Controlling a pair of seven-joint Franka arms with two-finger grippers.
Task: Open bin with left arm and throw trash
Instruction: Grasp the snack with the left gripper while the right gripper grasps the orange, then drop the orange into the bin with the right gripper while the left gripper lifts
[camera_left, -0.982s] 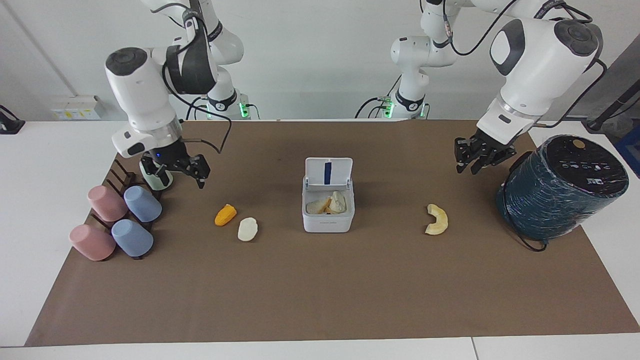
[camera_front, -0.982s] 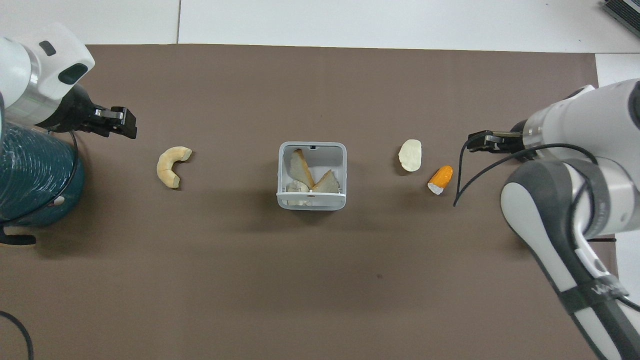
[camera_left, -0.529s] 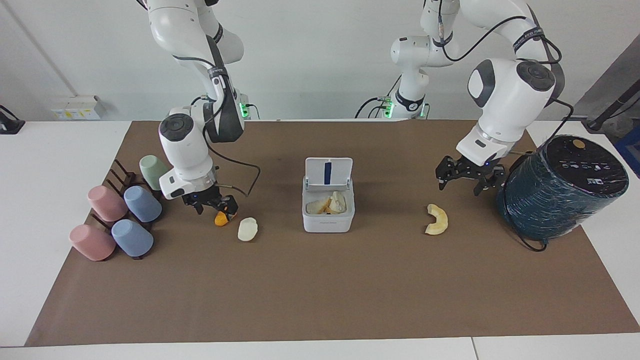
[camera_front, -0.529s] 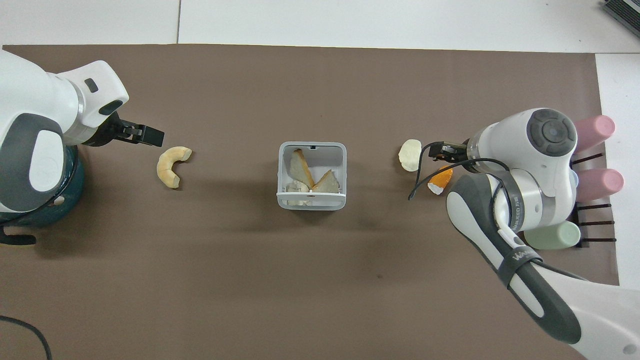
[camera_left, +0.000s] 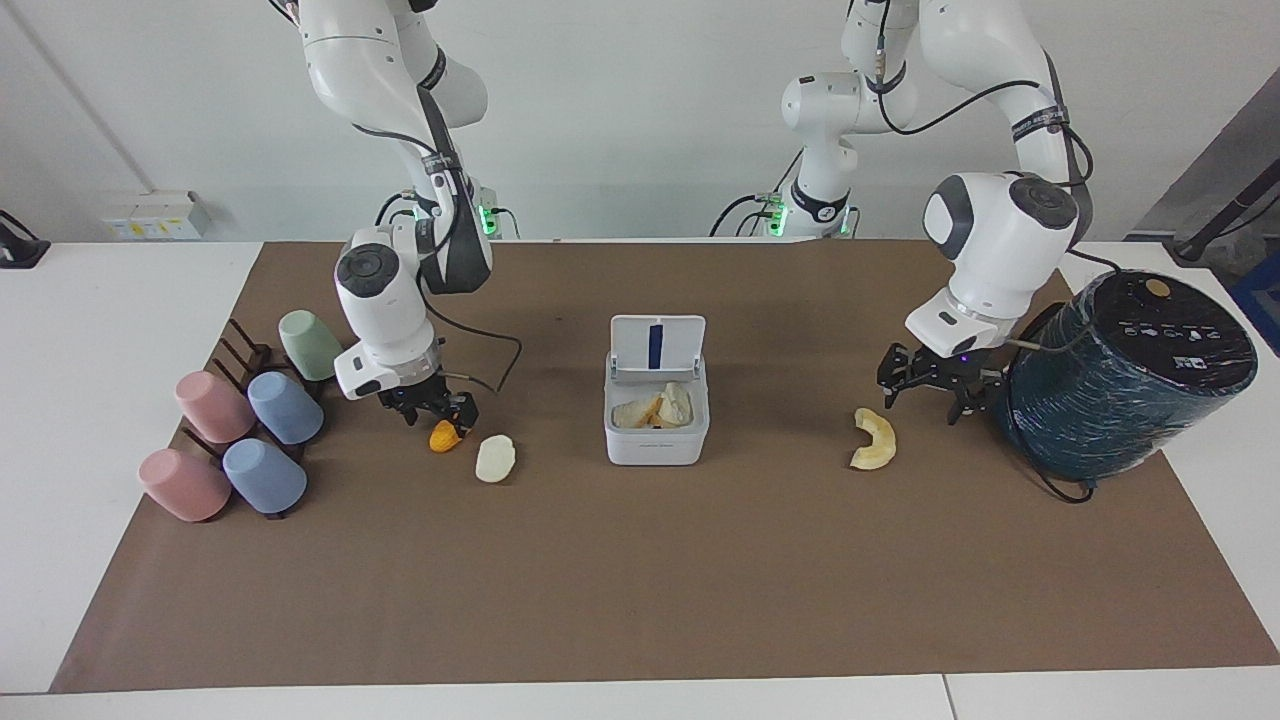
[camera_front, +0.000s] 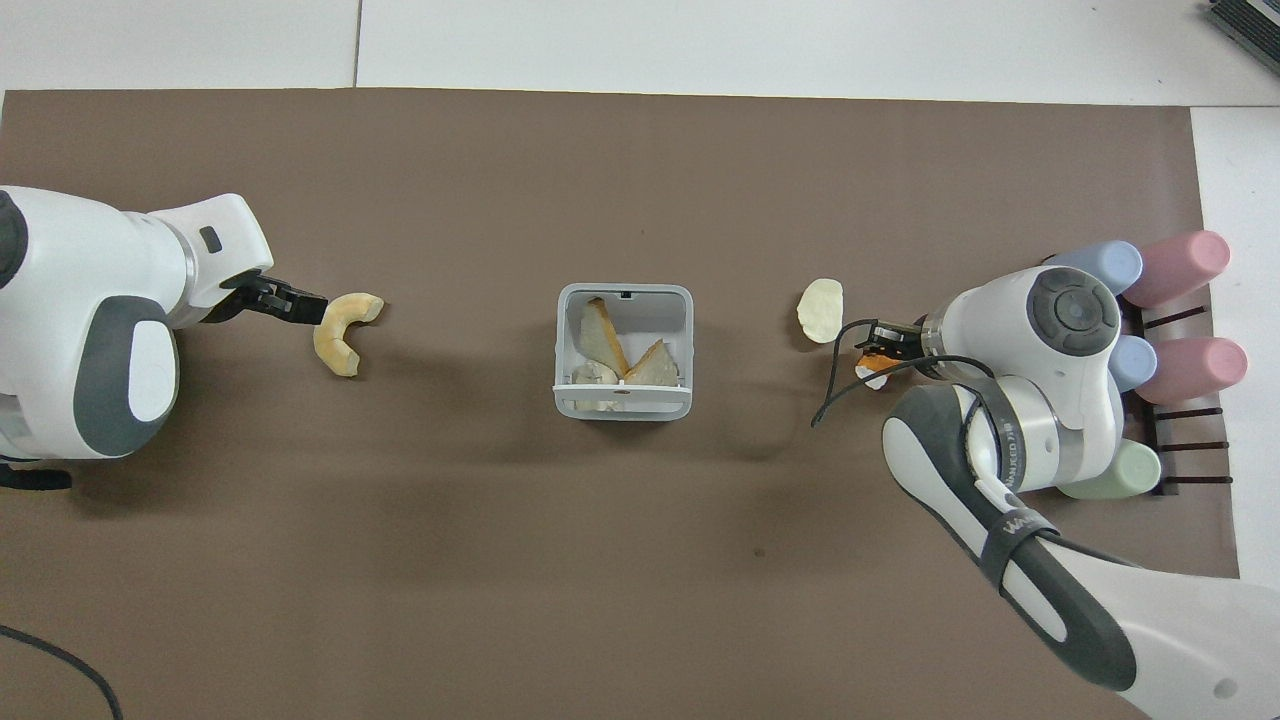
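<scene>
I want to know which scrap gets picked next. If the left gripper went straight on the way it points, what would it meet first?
Probably the crescent peel: the left gripper points down at the mat just beside it, though depth is unclear.

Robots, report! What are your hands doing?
Right hand down at orange chunk. Left hand low beside crescent peel. Bin open, nothing blocking.

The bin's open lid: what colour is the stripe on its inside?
Blue, a short vertical stripe on the white lid of the bin; the facing view shows it best.
</scene>
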